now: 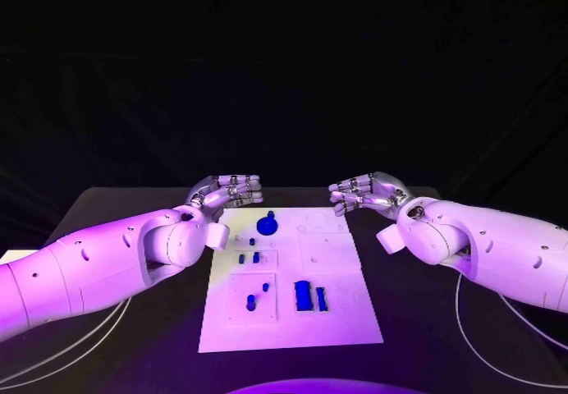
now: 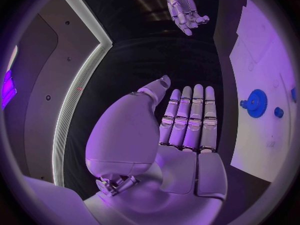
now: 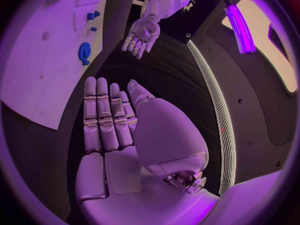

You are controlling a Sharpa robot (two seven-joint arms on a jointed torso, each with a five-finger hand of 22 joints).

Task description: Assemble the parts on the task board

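White and flat, the task board (image 1: 343, 316) lay in the middle of the black table (image 1: 130, 205), its long side running away from the robot. Nothing stood between the hands and the board. The left hand (image 1: 227, 195) hovered off the board's far left corner, the right hand (image 1: 369, 194) off its far right corner; both held nothing, and the wrist views showed their fingers (image 2: 190, 117) straight and side by side. On the board lay blue parts: one round gear (image 1: 267, 223) near the far end, two tall blocks (image 1: 303, 295) close together near the near end, and several smaller pieces (image 1: 249, 257) between them, too small to count surely.
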